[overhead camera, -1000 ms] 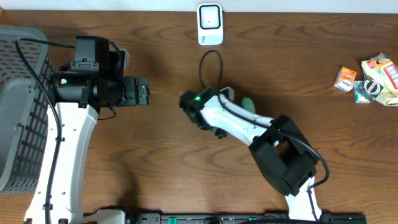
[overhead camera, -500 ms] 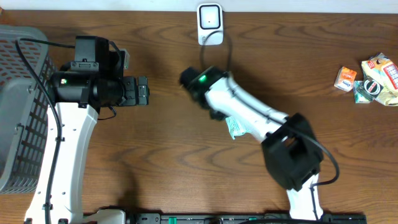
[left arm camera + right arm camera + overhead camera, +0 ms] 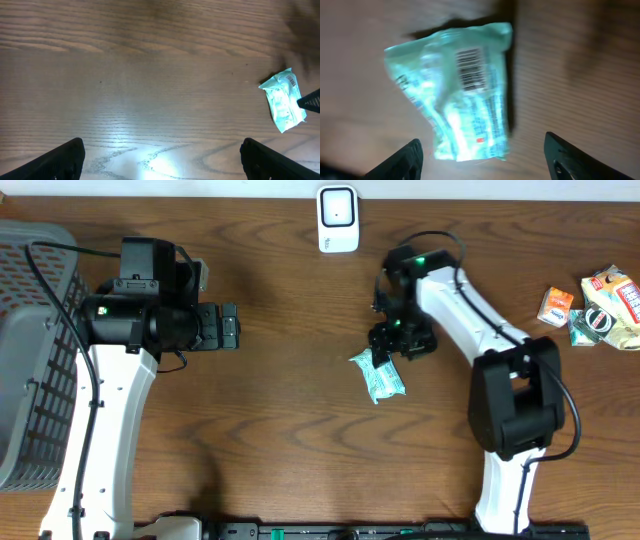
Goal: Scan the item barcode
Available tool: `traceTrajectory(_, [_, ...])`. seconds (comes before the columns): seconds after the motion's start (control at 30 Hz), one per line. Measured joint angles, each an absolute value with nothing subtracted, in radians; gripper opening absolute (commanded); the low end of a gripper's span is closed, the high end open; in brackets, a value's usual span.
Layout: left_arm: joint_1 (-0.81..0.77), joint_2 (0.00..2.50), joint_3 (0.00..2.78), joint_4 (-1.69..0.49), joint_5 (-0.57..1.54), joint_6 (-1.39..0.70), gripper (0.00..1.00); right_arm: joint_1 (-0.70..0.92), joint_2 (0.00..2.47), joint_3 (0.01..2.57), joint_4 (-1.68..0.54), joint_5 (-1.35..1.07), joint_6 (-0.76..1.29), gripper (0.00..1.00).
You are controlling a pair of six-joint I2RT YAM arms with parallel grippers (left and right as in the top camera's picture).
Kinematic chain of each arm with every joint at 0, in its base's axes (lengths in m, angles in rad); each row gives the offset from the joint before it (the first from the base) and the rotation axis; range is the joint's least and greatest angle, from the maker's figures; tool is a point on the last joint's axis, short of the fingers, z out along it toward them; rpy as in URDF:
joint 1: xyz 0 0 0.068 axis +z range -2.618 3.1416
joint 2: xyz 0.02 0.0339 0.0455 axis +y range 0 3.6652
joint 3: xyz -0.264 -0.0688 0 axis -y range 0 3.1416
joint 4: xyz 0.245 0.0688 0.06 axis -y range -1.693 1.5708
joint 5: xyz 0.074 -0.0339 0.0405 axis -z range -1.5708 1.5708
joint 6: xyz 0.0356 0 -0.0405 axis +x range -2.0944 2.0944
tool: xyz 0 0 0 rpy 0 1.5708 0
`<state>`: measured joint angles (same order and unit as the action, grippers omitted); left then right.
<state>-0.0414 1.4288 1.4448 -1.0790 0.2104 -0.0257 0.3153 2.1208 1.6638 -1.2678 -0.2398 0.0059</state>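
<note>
The item, a pale green plastic packet (image 3: 379, 377), lies flat on the wooden table with its barcode (image 3: 470, 68) facing up. My right gripper (image 3: 388, 348) hovers over its upper end. In the right wrist view the packet (image 3: 455, 95) lies loose ahead of the right gripper (image 3: 484, 162), which is open, both fingers well clear of it. My left gripper (image 3: 231, 327) stays open to the left with nothing in it; its wrist view shows the left gripper (image 3: 162, 160) over bare wood and the packet (image 3: 284, 99) far right. The white scanner (image 3: 338, 218) stands at the back edge.
A grey mesh basket (image 3: 25, 350) takes up the far left of the table. Several snack packets (image 3: 596, 304) lie in a heap at the far right. The right arm's cable (image 3: 340, 280) loops over the table.
The right arm has turned its wrist near the table's middle. Its gripper has opened wider and the packet now lies free on the table. The left arm has not moved.
</note>
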Motion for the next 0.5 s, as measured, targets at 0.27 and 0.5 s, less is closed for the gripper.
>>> traceTrajectory(0.27, [-0.041, 1.429, 1.445, -1.079, 0.210, -0.026, 0.98, 0.274, 2.121, 1.589, -1.331, -0.363, -0.064, 0.34])
traceTrajectory(0.5, [-0.041, 1.429, 1.445, -1.079, 0.210, -0.026, 0.98, 0.303, 2.121, 1.515, -1.365, -0.348, -0.029, 0.13])
